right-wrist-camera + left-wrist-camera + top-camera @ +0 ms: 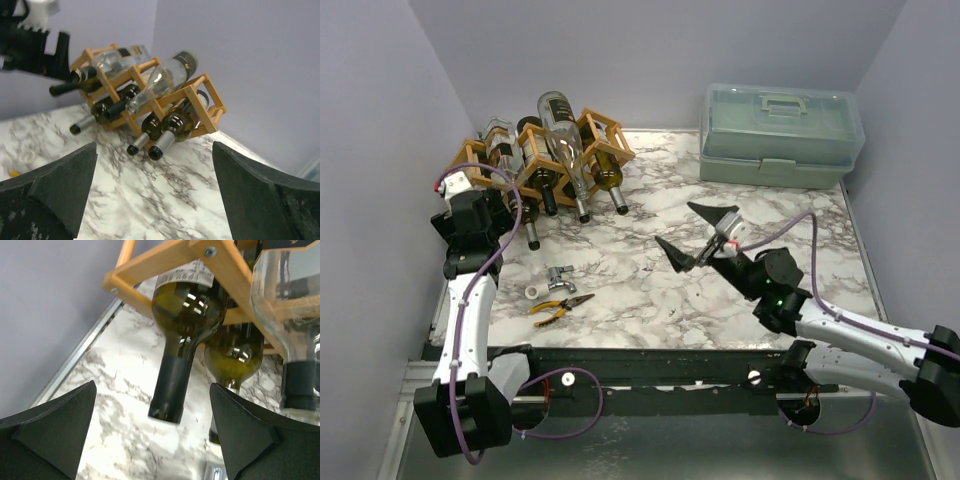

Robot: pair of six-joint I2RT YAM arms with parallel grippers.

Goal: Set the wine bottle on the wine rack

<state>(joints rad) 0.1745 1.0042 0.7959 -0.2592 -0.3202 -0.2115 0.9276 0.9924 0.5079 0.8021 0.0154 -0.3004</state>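
The wooden wine rack (535, 165) stands at the back left and holds several bottles with their necks towards me. A clear wine bottle (563, 130) lies tilted on top of it. My left gripper (500, 210) is open and empty at the rack's left end. In the left wrist view its fingers (50, 430) stand wide either side of a dark green bottle (182, 325) in the rack (150, 265), apart from it. My right gripper (695, 238) is open and empty over mid-table. Its wrist view shows the rack (200, 97) and the clear bottle (160, 75) far ahead.
A translucent green toolbox (780, 135) stands at the back right. Yellow-handled pliers (560, 308), a metal tap fitting (558, 277) and a small white ring (535, 292) lie near the front left. Walls close in on the left, back and right.
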